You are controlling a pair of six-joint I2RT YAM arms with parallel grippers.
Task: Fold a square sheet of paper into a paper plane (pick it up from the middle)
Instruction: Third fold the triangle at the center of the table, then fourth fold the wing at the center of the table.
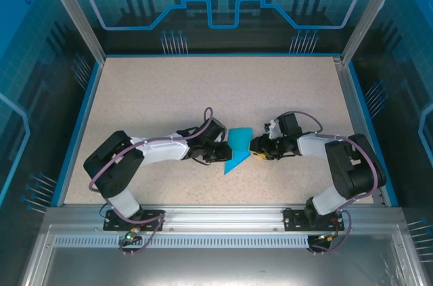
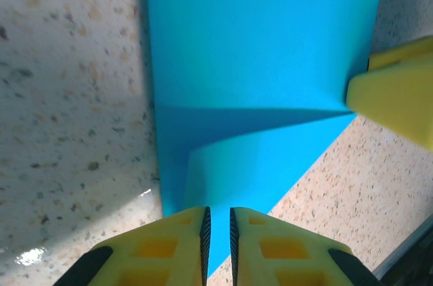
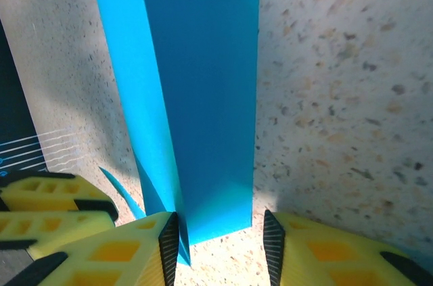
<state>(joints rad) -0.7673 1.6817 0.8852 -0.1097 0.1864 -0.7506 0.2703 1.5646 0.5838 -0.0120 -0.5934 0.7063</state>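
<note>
Left gripper and right gripper, both unclenched, at the folded paper.
The left gripper's jaws are parted only by a thin slit. The paper runs under that slit and widens out ahead of it, with a diagonal fold across. The right gripper stands released with a wide gap, and the short end of the paper lies between its jaws, closer to one of them. Seen from above, the two grippers face each other with the paper between them, its sharp corner near the left gripper. The speckled table extends beyond.
</note>
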